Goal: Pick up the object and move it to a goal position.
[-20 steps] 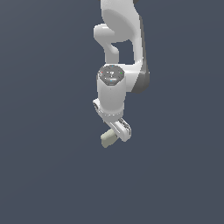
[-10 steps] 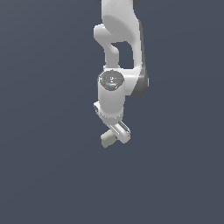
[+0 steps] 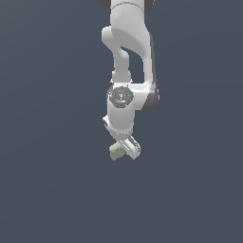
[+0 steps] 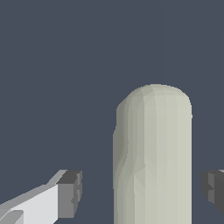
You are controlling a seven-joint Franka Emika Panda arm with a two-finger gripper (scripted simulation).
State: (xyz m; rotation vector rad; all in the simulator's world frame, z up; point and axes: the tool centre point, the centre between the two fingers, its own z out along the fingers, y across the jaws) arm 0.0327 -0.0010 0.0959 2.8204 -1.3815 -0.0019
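Observation:
The object is a small pale beige-olive block with rounded edges, lying on the dark grey floor. It pokes out toward the exterior view's left from under the white gripper. The wrist view shows the object standing tall between the two dark finger pads, with a gap on each side. The gripper is open around the block, and neither pad touches it. Its lower end is cut off by the edge of the wrist view.
The white arm hangs straight down over the block, with its round wrist joint facing the exterior camera. A plain dark grey floor fills everything around it.
The arm has come down a little, bringing the gripper lower around the block. The block itself has stayed in place.

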